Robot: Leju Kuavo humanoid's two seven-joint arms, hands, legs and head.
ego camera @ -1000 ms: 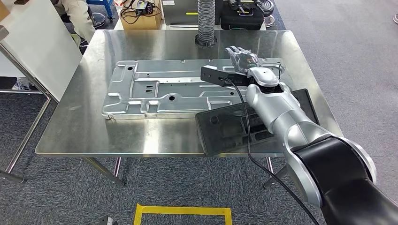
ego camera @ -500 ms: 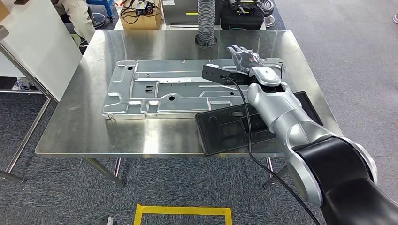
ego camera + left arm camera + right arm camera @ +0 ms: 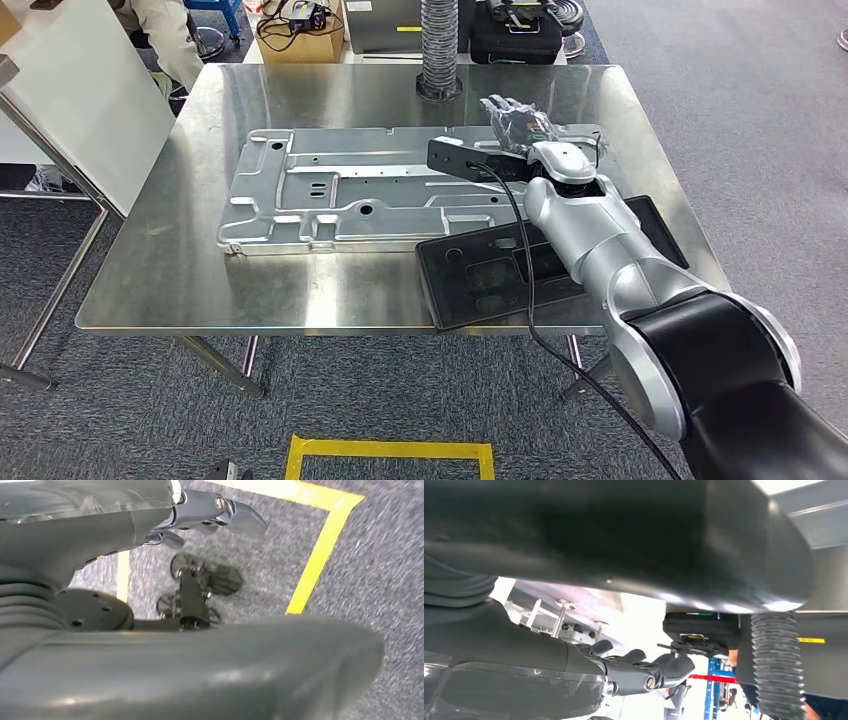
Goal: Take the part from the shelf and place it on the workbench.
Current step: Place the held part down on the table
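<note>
Fingers (image 3: 508, 115) were apart on our right hand (image 3: 520, 128), nothing in them, stretched flat over the far right corner of the metal panel (image 3: 340, 190). Just behind our wrist lay the part (image 3: 500, 272), a black tray flat on the workbench (image 3: 160, 270), its far edge overlapping the panel's near edge. Our left hand (image 3: 200, 515) hung over the grey floor (image 3: 380, 555), fingers open and extended, holding nothing. A ribbed hose (image 3: 438, 45) stood at the bench's far side.

The black part (image 3: 500, 270) has settled flat on the counter (image 3: 180, 270). The right hand (image 3: 515, 120) has lifted slightly, its fingers apart, holding nothing.
</note>
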